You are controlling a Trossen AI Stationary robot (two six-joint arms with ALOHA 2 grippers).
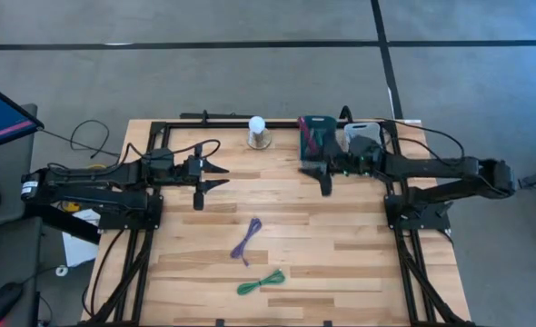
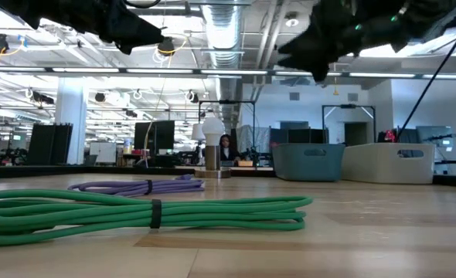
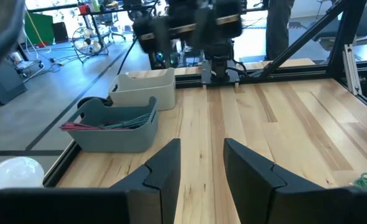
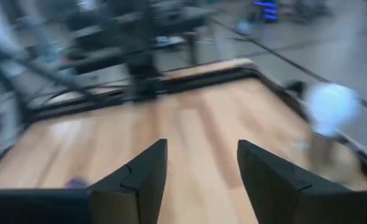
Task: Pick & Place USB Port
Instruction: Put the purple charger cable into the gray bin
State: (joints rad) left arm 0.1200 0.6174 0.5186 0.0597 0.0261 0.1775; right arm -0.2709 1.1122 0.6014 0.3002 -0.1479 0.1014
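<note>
We see two coiled USB cables lying loose near the front of the worktop [image 1: 341, 272]: the purple cable [image 1: 248, 238] nearer the middle and the green cable [image 1: 261, 283] just in front of it, close together but apart. Our right gripper [image 1: 325, 177] hangs above the worktop just in front of the teal bin [image 1: 317, 133], which already holds cables; its fingers [image 4: 140, 174] stand apart with nothing between them. Our left gripper [image 1: 206, 175] waits over the left half of the worktop, its fingers [image 3: 165, 171] also apart and empty, well away from both cables.

We judge the cables light, soft and floppy, so a loose strand would likely slip or uncoil when lifted. Each bundle is cinched by a dark tie around its middle, plain on the green one in the low view. We would take hold there, across the whole bunch, so the coil comes up as one piece.
</note>
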